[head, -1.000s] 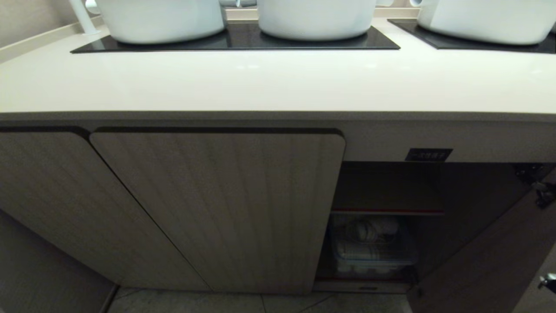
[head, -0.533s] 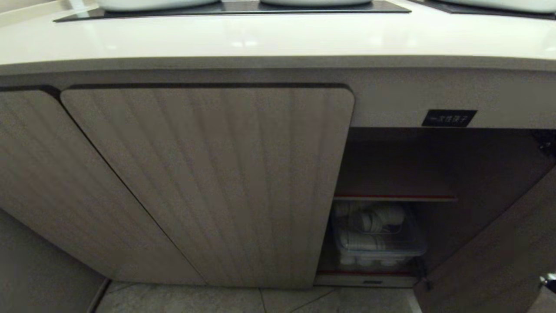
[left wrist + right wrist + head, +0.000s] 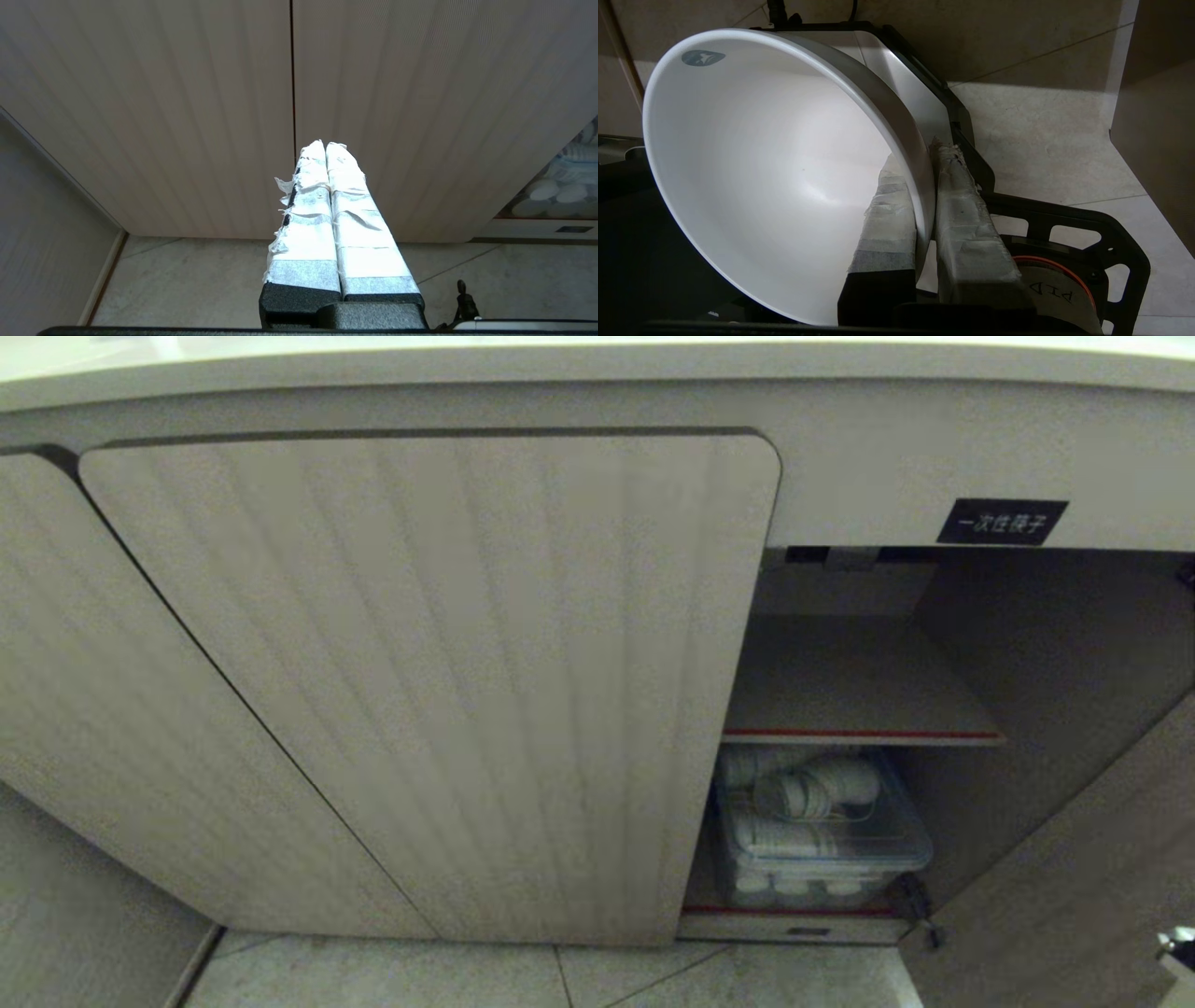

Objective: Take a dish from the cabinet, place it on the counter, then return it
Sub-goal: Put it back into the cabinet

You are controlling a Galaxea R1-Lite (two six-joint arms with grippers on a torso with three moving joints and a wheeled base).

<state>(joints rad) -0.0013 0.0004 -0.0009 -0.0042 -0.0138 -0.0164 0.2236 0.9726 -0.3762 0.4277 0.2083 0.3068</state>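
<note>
In the right wrist view the dish [image 3: 761, 177], a plain white bowl, is tipped on its side above the floor. My right gripper [image 3: 920, 158] is shut on its rim, one taped finger inside the bowl and one outside. The cabinet [image 3: 467, 663] fills the head view; its right compartment stands open, showing an inner shelf [image 3: 859, 733]. Only the front edge of the counter [image 3: 597, 359] shows along the top. My left gripper [image 3: 325, 144] is shut and empty, parked low in front of the closed fluted doors [image 3: 187, 116]. Neither gripper appears in the head view.
A clear plastic bin [image 3: 822, 840] holding several white dishes sits under the shelf. The swung-out door [image 3: 1074, 896] stands at the right, with a black label [image 3: 1002, 521] above the opening. Pale floor tiles [image 3: 560, 980] lie below, and my own black base frame [image 3: 1064, 219] is beneath the bowl.
The head camera has sunk: the countertop, cooktops and white pots have slid out of the top of the view, and more of the open compartment and floor shows.
</note>
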